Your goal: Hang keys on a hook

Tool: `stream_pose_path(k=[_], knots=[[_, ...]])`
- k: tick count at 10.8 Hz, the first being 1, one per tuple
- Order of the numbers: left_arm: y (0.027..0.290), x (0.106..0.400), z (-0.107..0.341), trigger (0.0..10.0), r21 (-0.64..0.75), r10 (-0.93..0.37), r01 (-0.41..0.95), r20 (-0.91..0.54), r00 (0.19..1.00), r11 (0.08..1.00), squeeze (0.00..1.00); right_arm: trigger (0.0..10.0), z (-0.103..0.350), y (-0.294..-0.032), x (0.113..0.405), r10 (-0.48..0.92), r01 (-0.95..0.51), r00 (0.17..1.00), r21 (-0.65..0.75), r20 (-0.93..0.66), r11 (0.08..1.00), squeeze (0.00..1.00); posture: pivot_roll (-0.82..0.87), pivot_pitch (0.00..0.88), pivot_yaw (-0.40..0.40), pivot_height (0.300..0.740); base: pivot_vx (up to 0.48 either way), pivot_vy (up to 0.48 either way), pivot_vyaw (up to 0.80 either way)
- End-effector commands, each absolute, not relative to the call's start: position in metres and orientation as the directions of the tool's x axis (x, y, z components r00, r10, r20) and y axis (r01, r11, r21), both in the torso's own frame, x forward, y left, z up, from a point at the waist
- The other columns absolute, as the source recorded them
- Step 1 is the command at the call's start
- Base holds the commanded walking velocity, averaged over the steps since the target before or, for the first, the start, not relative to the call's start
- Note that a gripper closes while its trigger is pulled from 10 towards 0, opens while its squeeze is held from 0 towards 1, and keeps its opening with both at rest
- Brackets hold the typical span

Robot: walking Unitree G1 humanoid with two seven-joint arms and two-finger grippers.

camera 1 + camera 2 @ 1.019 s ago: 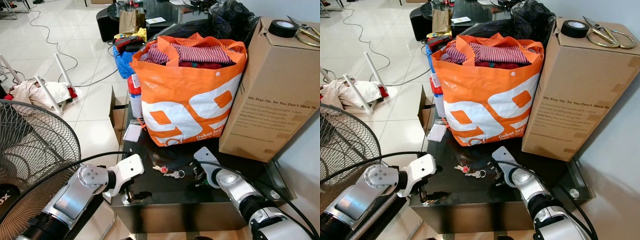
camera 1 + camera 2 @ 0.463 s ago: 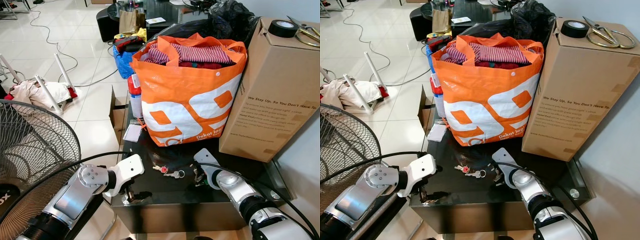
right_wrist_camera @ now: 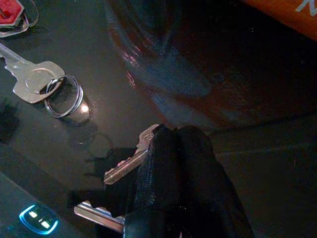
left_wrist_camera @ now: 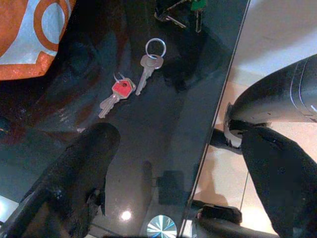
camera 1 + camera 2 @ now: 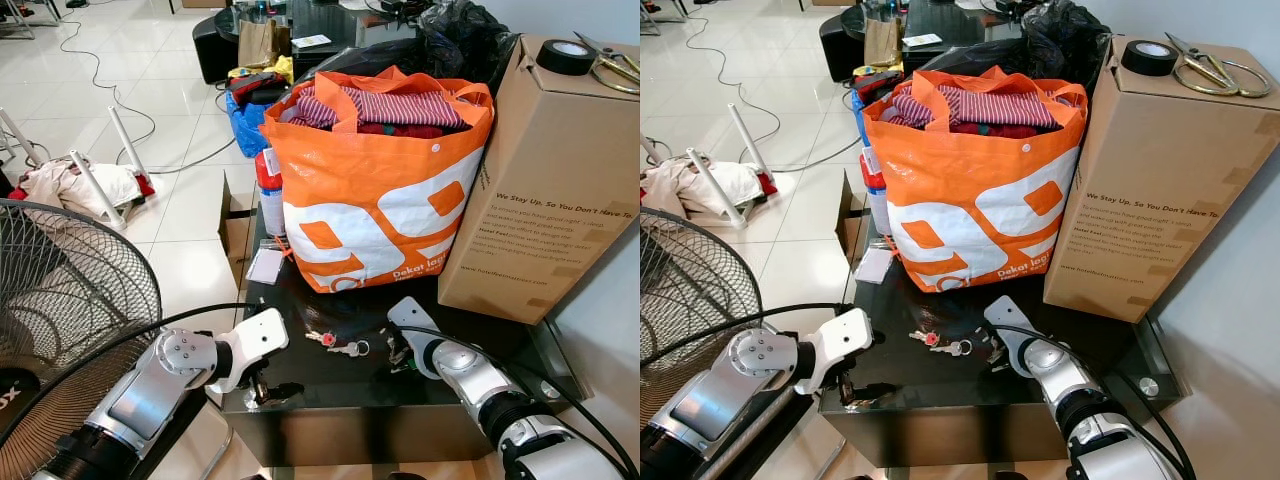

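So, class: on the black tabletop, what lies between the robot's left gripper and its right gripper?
Between the left gripper and the right gripper lie the red-tagged key and the silver key on a ring, as the left eye view shows.

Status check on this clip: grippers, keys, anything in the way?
Right gripper shut on a key bunch above the black table. Left gripper open at the table edge. Red-tagged keys loose beside the orange bag.

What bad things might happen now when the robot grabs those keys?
The right gripper is shut on a key bunch hanging above the shiny black table, so a key might slip out as it moves. The red-tagged keys and the silver key lie loose close by and may get knocked about.
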State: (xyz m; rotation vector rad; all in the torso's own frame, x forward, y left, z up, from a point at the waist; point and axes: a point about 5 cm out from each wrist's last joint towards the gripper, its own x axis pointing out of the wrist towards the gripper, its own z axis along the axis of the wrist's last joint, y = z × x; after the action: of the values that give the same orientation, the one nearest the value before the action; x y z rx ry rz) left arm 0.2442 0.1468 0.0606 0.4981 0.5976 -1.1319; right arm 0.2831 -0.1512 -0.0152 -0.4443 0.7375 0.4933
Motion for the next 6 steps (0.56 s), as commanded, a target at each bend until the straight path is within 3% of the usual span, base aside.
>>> stream_pose_path(k=[1, 4, 6], knots=[[0.146, 0.244, 0.061, 10.0, 0.073, -0.68, 0.938, -0.67, 0.298, 0.339, 0.0, 0.0, -0.011, -0.15, 0.288, 0.267, -0.574, 0.644, -0.222, -0.716, 0.788, 0.0, -0.21, 0.0, 0.043, 0.74, 0.0, 0.0, 0.0], [0.147, 0.248, 0.062, 10.0, 0.093, -0.678, 0.937, -0.666, 0.311, 0.338, 0.0, 0.0, 0.019, -0.173, 0.29, 0.37, -0.551, 0.708, -0.143, -0.602, 0.822, 0.0, -0.22, 0.0, 0.056, 0.74, 0.0, 0.0, 0.0], [0.148, 0.25, 0.063, 10.0, 0.098, -0.676, 0.936, -0.666, 0.314, 0.339, 0.0, 0.0, 0.02, -0.171, 0.292, 0.374, -0.553, 0.708, -0.14, -0.599, 0.821, 0.0, -0.21, 0.0, 0.056, 0.74, 0.0, 0.0, 0.0]])
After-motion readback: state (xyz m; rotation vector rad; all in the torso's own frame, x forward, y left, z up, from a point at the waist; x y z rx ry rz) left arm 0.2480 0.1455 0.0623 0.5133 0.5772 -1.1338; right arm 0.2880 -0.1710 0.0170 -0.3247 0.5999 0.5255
